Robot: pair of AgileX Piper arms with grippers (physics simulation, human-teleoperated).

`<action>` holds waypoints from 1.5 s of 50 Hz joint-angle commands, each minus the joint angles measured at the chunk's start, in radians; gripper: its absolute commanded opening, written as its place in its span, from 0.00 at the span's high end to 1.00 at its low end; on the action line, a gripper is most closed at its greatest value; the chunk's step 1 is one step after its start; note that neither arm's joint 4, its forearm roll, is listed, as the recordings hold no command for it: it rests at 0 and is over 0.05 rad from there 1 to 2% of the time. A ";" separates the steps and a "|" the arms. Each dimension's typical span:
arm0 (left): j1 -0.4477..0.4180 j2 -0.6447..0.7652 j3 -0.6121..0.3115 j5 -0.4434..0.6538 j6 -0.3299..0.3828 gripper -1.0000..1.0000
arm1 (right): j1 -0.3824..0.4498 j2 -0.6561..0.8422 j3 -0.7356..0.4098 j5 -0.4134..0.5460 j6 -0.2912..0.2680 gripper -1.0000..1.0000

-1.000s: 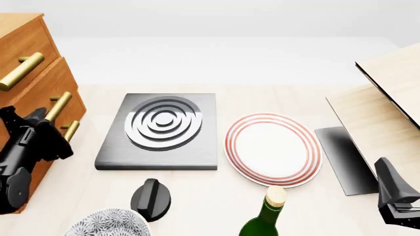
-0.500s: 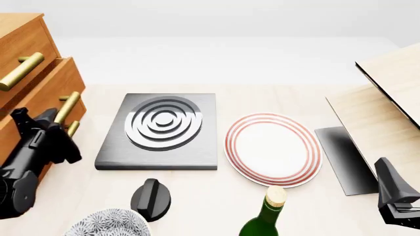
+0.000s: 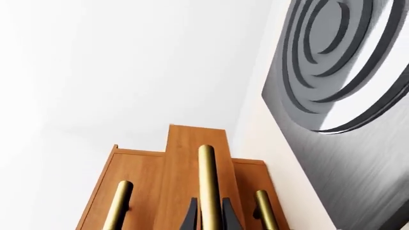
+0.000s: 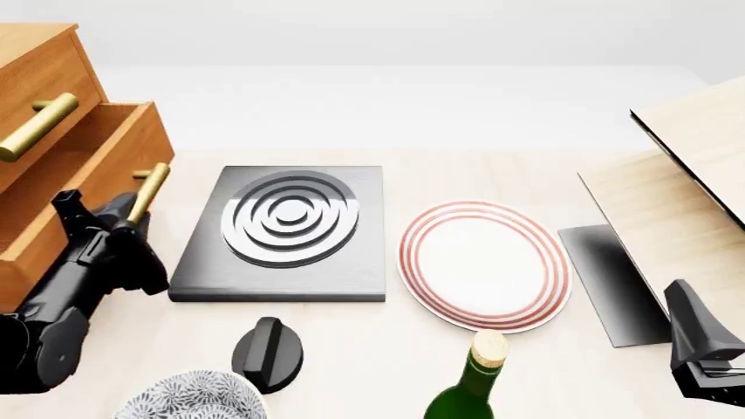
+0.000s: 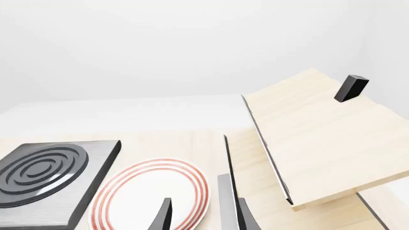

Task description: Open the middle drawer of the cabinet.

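The main danger now is that the brass handle (image 4: 148, 191) slips out of the left gripper (image 4: 126, 229); the bar is smooth and round, and in the left wrist view only the fingertips (image 3: 191, 218) reach around it, so a pull that is not in line with the drawer could let it slide free. A second danger is that the middle drawer (image 4: 87, 188) comes too far out of the cabinet (image 4: 35, 70); it then could tip or jam. A third one is the hot plate (image 4: 285, 231), which lies just beside the gripper, on the side away from the cabinet; the arm could touch its edge if the pull goes more to that side.

The left gripper is pressed together on the handle of the middle drawer; in the left wrist view the bar (image 3: 208, 187) runs straight between the two dark fingers. The middle drawer sticks well out from the cabinet front, under the upper drawer with its own handle (image 4: 37, 127), and its front is directly before the gripper, touching it only by the handle.

The right gripper (image 4: 704, 349) hangs well apart from the cabinet, beyond the striped plate (image 4: 483, 266); its fingers (image 5: 225, 201) stand spread with nothing between them.
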 commanded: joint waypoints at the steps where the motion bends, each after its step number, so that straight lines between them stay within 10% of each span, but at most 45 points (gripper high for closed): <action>1: -0.081 -0.073 0.054 -0.045 -0.004 1.00 | 0.000 0.000 0.000 0.000 0.000 0.00; 75: -0.217 -0.114 0.104 -0.045 -0.041 1.00 | 0.000 0.000 0.000 0.000 0.000 0.00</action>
